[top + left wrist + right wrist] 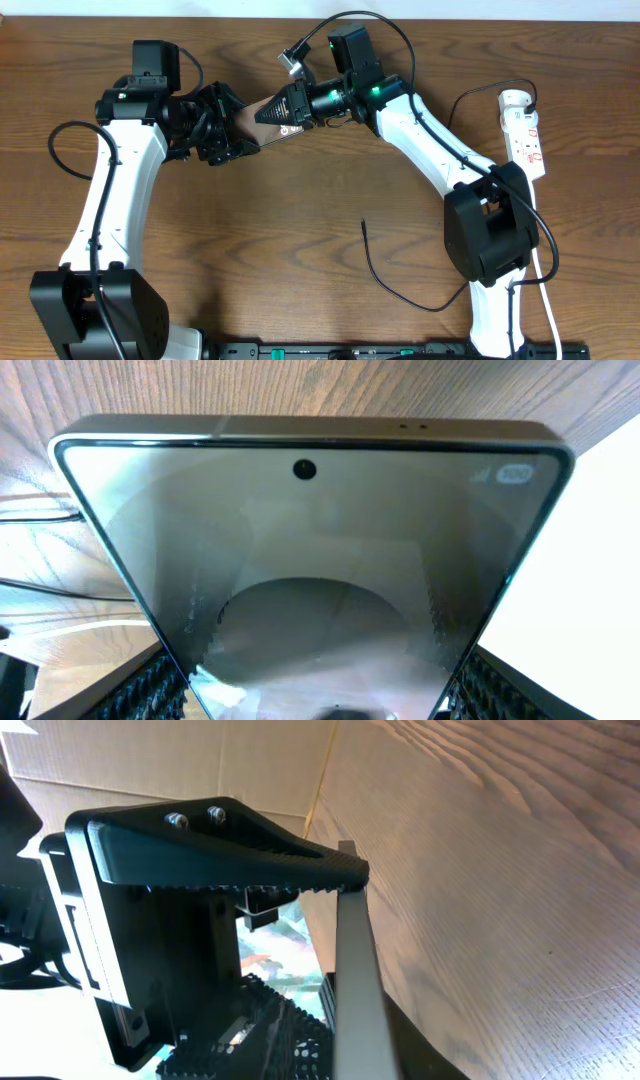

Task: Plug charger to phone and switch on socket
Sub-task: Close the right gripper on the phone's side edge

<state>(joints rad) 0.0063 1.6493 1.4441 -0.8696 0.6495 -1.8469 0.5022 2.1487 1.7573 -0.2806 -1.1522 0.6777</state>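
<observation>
Phone (310, 560), glossy grey screen, bronze back, gripped by left tool (225, 130), right tool (281, 108) closing on it

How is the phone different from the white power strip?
The phone is brownish, but the power strip is white with red marks. The phone is gripped in the jaws of the left gripper, and the right gripper is closing on it, while the power strip lies untouched on the table over at the right. What they share: both are long, flat, rectangular things.
</observation>
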